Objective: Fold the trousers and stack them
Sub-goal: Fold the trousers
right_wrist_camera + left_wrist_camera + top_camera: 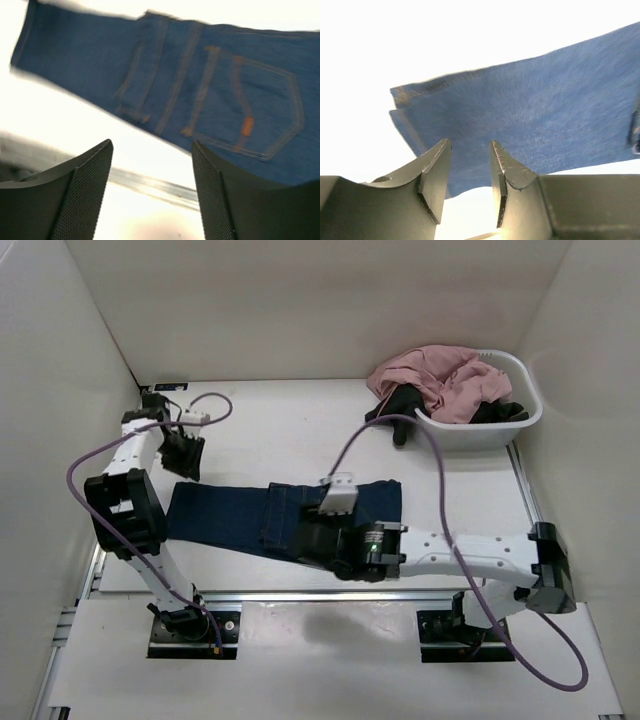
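The trousers (225, 515), dark blue jeans, lie folded flat in a long strip across the middle of the table. My left gripper (185, 458) hovers just behind their left end. In the left wrist view it (469, 145) is open with nothing between its fingers, and the denim (530, 110) spreads out beyond them. My right gripper (303, 540) sits over the near edge of the jeans around their middle. It (151, 147) is open and empty over bare table, with a back pocket and its orange patch (247, 127) ahead of it.
A white basket (520, 375) stands at the back right, holding a pink garment (440, 380) and a black garment (400, 405) that hangs over its left rim. A metal rail (300, 595) runs along the table's near edge. White walls close in the left, back and right.
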